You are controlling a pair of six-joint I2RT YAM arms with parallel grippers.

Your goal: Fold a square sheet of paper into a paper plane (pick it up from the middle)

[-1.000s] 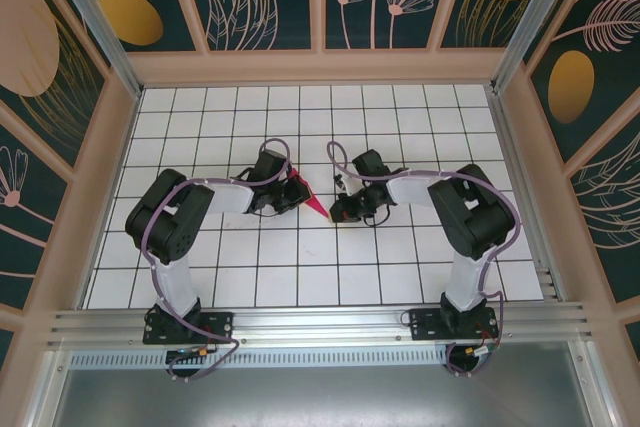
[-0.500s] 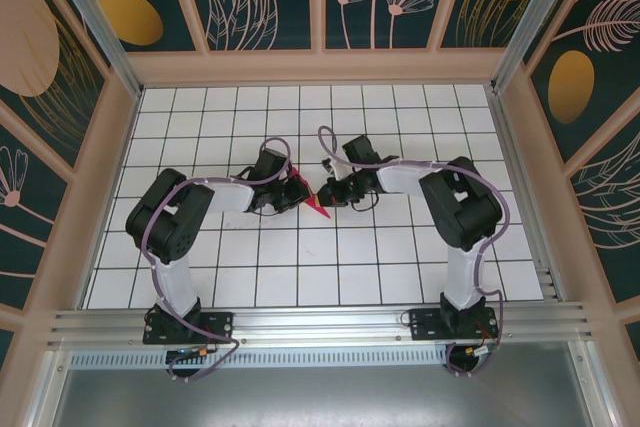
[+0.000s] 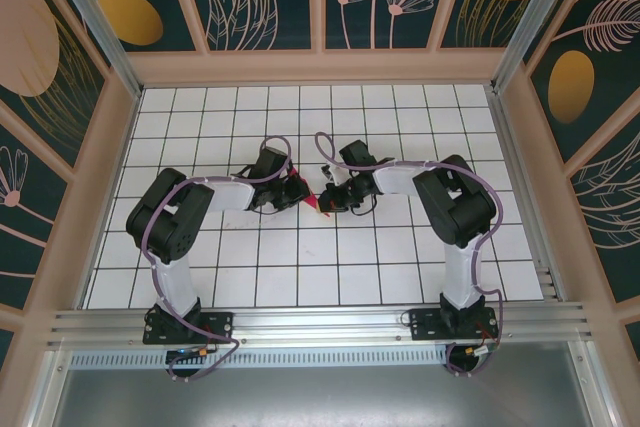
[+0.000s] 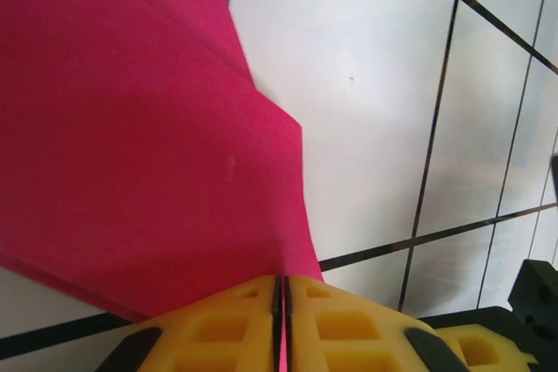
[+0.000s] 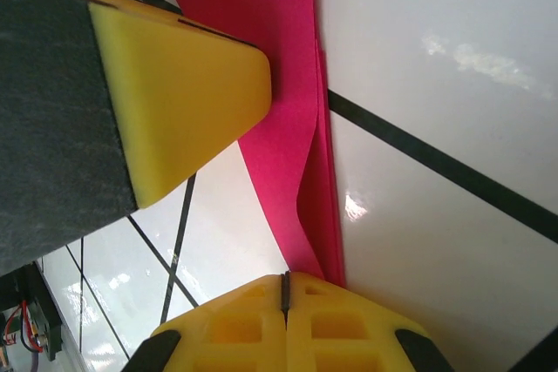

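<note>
The sheet of paper (image 3: 313,206) is magenta-pink and folded into a slim pointed dart, lying on the white grid table between the two arms. My left gripper (image 3: 292,190) is shut on its wide end. In the left wrist view the paper (image 4: 148,145) fans out from the closed yellow pads of that gripper (image 4: 282,289). My right gripper (image 3: 328,199) is shut at the narrow tip. In the right wrist view the layered paper (image 5: 279,137) runs down beside and under the right pad of the gripper (image 5: 284,285), not between the pads.
The left gripper's yellow fingertip (image 5: 174,93) sits very close to the right gripper, a short strip of paper apart. The white tiled table (image 3: 300,267) extends around both arms. Wooden walls (image 3: 120,147) bound it left, right and back.
The right gripper has moved left a little, up to the paper's tip. The left gripper has stayed in place, holding the paper.
</note>
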